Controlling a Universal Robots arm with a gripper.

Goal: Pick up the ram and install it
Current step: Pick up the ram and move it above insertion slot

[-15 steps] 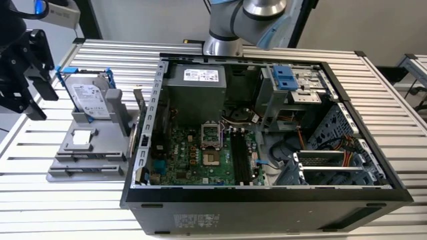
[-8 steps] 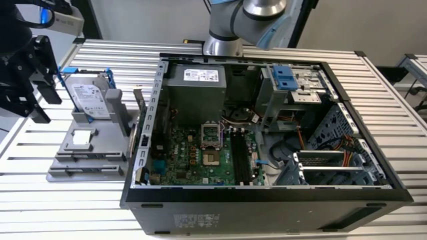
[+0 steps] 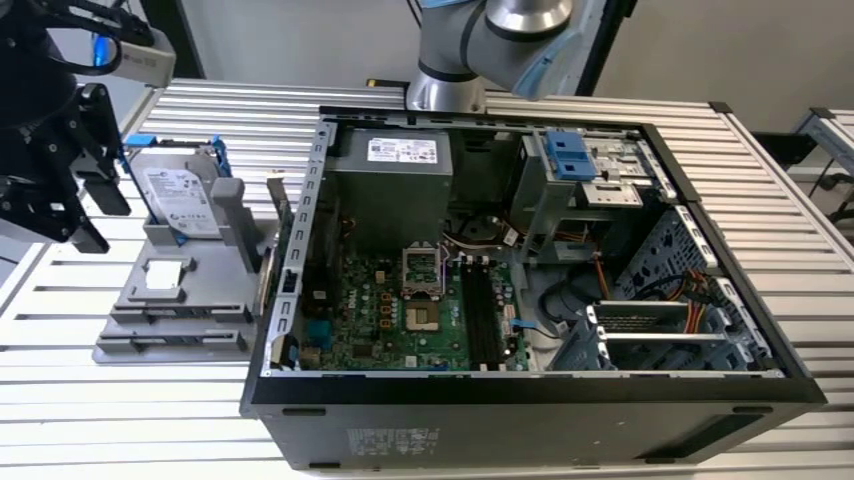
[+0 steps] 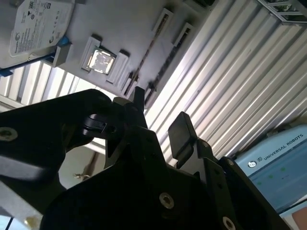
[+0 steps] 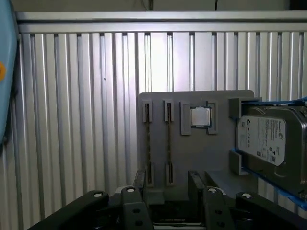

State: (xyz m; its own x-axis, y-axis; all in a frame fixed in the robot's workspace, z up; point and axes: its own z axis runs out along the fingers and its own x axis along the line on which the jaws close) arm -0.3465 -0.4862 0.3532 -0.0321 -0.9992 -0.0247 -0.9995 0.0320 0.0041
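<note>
Two ram sticks stand edge-on in the slots of a grey holder [image 5: 192, 153], one ram [image 5: 147, 143] beside the other [image 5: 169, 143]. In the second wrist view they show as thin dark lines [image 4: 144, 62]. My gripper [image 5: 168, 184] is open, with its black fingers [image 5: 195, 181] apart and nothing between them. It hangs off the holder's near end, clear of both sticks. In the exterior view the gripper [image 3: 94, 210] is at the far left, beside the holder [image 3: 174, 290]. The motherboard's black memory slots [image 3: 481, 310] lie inside the open PC case [image 3: 534, 395].
On the holder also sit a square processor chip [image 5: 200, 116] and a silver hard drive in a blue frame [image 5: 268, 139]. The ribbed metal table [image 3: 120, 420] carries the holder and the case. Cables and a drive cage [image 3: 667, 320] crowd the case at the exterior view's right.
</note>
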